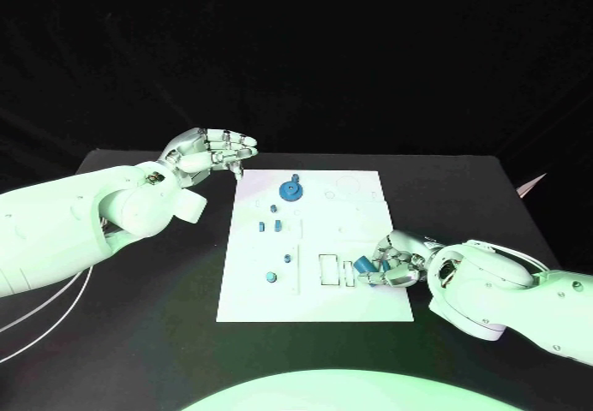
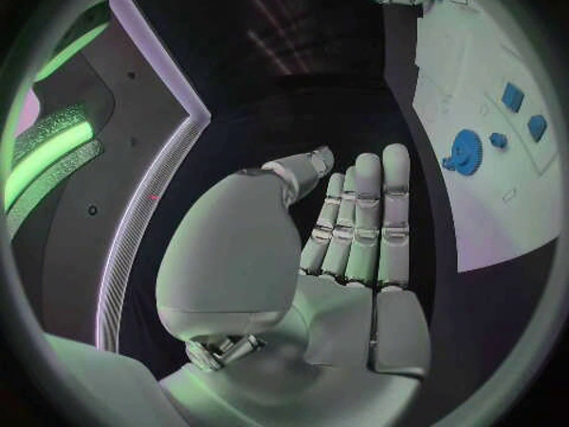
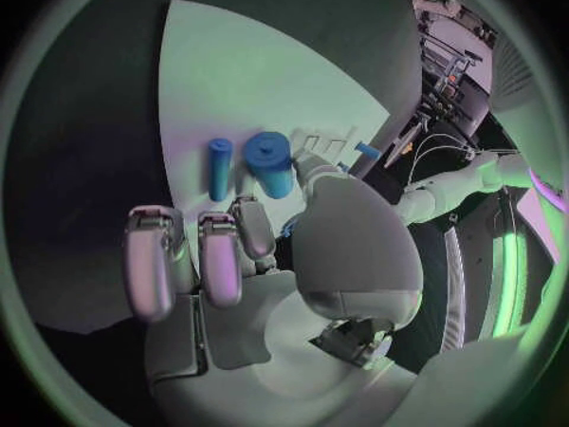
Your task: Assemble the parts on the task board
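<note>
Our right hand pinches a small blue plastic part at the white task board's near-right slots; seating it probably comes next. Our left hand hovers empty, fingers extended.

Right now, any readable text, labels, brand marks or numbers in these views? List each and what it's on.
None can be read.
Task board: faint grey outlines near its far edge, too small to tell whether they are lettering.
Blue parts: no markings visible.
Left hand and right hand: no visible label or logo.
</note>
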